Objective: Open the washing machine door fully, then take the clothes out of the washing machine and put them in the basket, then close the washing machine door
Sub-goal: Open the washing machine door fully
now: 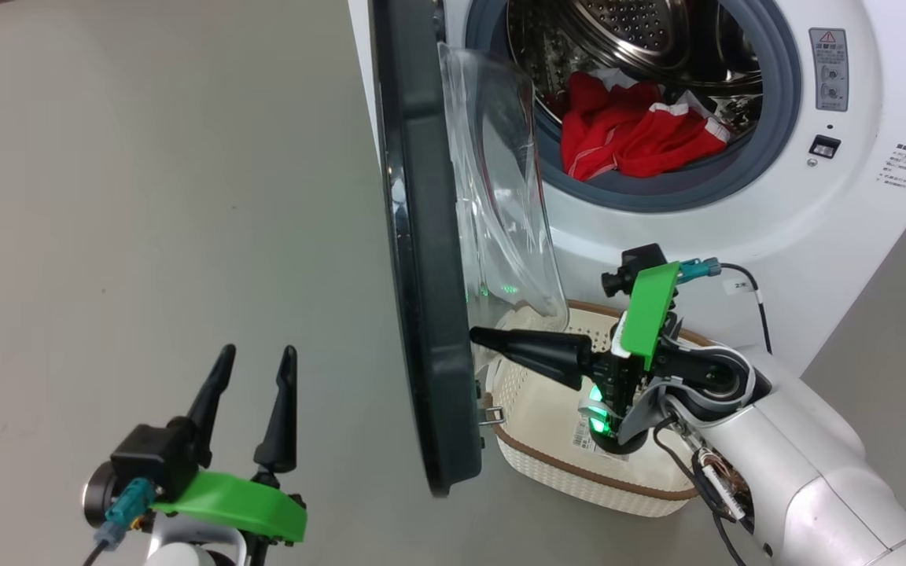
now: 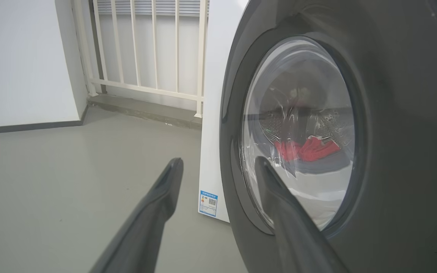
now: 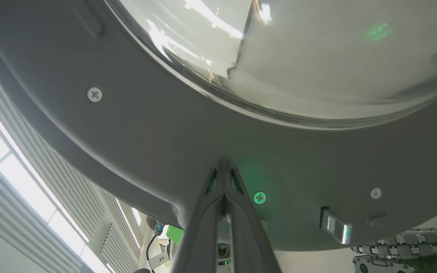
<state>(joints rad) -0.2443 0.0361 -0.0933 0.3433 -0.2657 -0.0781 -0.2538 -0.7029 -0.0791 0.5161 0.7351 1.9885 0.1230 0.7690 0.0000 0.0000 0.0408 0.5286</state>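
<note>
The washing machine (image 1: 744,228) stands with its door (image 1: 421,259) swung out edge-on, the clear glass bowl (image 1: 504,196) bulging toward the drum. Red clothes (image 1: 630,134) with white trim lie in the steel drum, and show through the door glass (image 2: 304,148). My right gripper (image 1: 475,336) is shut, its tips touching the door's inner rim (image 3: 224,163) just below the glass. The cream basket (image 1: 642,491) sits on the floor under the door and my right arm. My left gripper (image 1: 258,360) hangs open on the door's outer side (image 2: 393,113), holding nothing.
Grey floor (image 1: 146,196) spreads to the left of the door. A white railing (image 2: 146,45) and a white wall (image 2: 17,60) stand behind the machine. A metal latch (image 3: 334,227) sticks out of the door's inner rim.
</note>
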